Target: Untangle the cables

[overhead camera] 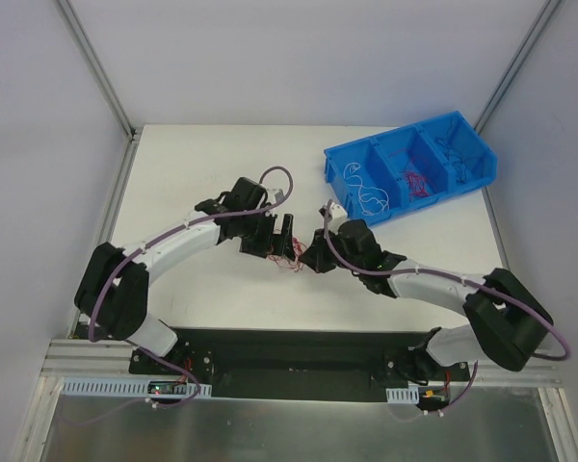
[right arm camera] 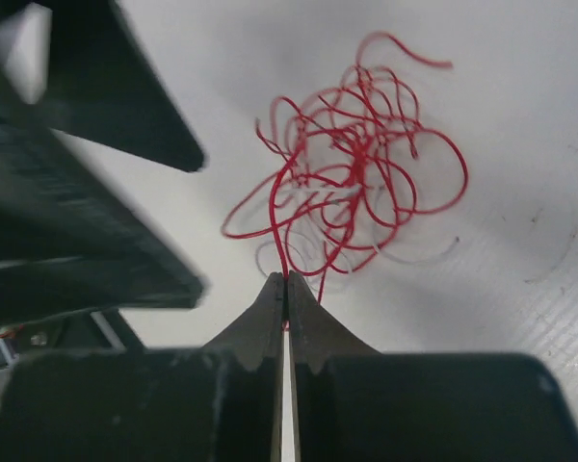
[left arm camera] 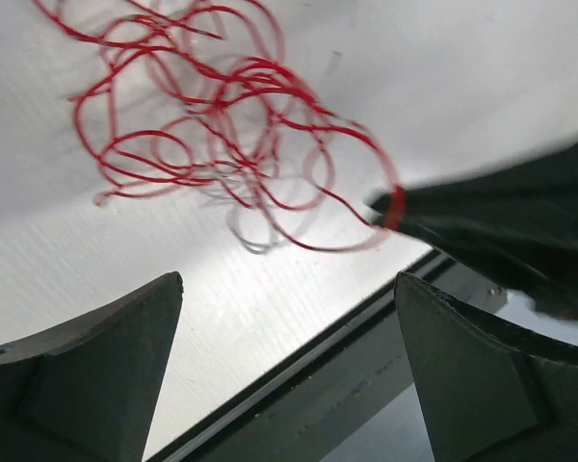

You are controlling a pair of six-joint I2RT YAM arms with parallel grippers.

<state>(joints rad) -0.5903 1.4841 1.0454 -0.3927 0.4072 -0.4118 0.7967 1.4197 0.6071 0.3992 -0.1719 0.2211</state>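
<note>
- Cables [right arm camera: 352, 183]: one red knot, still tangled, lying on the bench [overhead camera: 202, 173] toward the middle of its near edge, between the two arms.
- Right fingers [right arm camera: 286, 294]: pinched together on a single red strand at the knot's rim. Separation judged barely begun.
- Left fingers [left arm camera: 116, 366]: spread wide, holding nothing, just beside the knot.
- Blue bin [overhead camera: 333, 169], far right corner: three compartments holding white, red and dark strands, apparently already sorted.

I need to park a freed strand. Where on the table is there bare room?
Bare table lies far left, behind the left arm, and along the near edge between it and the right arm. Crowded: the centre, where left gripper and right gripper meet at the red cable tangle, and far right, the blue bin.
</note>
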